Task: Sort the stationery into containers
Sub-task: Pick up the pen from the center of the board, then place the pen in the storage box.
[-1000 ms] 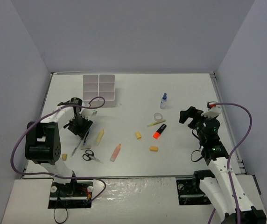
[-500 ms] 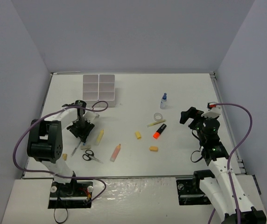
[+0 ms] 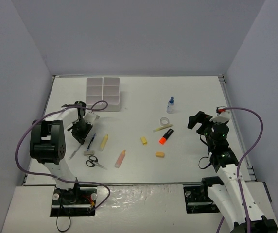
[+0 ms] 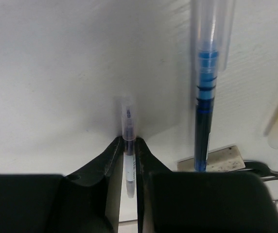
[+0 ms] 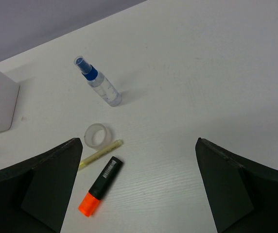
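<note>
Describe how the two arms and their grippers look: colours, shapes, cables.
The left arm and the right arm are both built of white links joined by chunky black joint housings. Each trails a looping purple cable. The left gripper has two black fingers tapering to narrow tips. The right gripper has broad, matte black, wedge-shaped fingers.

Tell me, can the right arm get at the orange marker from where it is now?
Probably yes. The right claw is open, with the orange marker lying uncovered just ahead. Only the tape roll and a thin yellow pen sit close beside its black end.
</note>
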Controlling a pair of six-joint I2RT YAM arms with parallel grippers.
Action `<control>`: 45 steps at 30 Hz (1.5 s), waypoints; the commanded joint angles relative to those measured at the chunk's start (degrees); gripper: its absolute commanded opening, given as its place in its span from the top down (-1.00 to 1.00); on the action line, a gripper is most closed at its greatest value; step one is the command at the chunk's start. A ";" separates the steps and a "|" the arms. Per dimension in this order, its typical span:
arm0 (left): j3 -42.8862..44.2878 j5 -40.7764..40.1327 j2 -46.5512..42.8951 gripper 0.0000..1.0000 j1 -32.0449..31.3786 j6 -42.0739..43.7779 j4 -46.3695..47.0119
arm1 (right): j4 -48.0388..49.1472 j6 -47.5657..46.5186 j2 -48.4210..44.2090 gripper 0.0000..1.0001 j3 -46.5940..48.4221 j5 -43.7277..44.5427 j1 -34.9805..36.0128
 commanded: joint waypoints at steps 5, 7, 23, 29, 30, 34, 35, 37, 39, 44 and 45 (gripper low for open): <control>16.92 13.75 -9.32 1.00 6.75 -7.73 -1.92 | 2.81 -0.84 -0.15 -1.00 4.69 1.92 0.50; 21.94 15.33 -11.10 1.00 6.84 -8.93 -1.23 | 2.85 -0.79 0.16 -1.00 5.18 1.96 0.50; 35.04 18.04 -1.04 1.00 4.94 -32.70 57.30 | 6.94 2.80 3.82 -1.00 9.55 3.51 0.55; 36.83 19.18 8.42 1.00 2.28 -31.56 73.25 | 6.41 4.09 3.33 -1.00 9.13 5.55 0.59; 37.24 19.28 9.68 1.00 2.18 -31.45 74.54 | 6.01 4.12 3.30 -1.00 9.13 5.95 0.61; 37.37 20.17 12.84 1.00 2.18 -30.66 77.97 | 4.26 3.25 3.47 -1.00 9.68 7.32 0.68; 36.84 20.12 13.13 1.00 2.18 -30.37 79.03 | 4.17 3.22 3.48 -1.00 9.68 7.33 0.68; 36.05 20.66 13.91 1.00 2.18 -29.49 80.71 | 4.17 2.75 3.65 -1.00 9.61 7.56 0.68; 35.54 21.06 13.83 1.00 2.18 -29.11 80.81 | 4.15 2.55 3.89 -1.00 9.66 7.80 0.68; 30.99 22.56 12.39 1.00 2.18 -26.57 81.24 | 4.40 2.23 5.19 -1.00 9.72 8.38 0.68; 30.23 22.60 12.27 1.00 2.18 -26.13 81.09 | 4.44 2.22 5.47 -1.00 9.72 8.34 0.68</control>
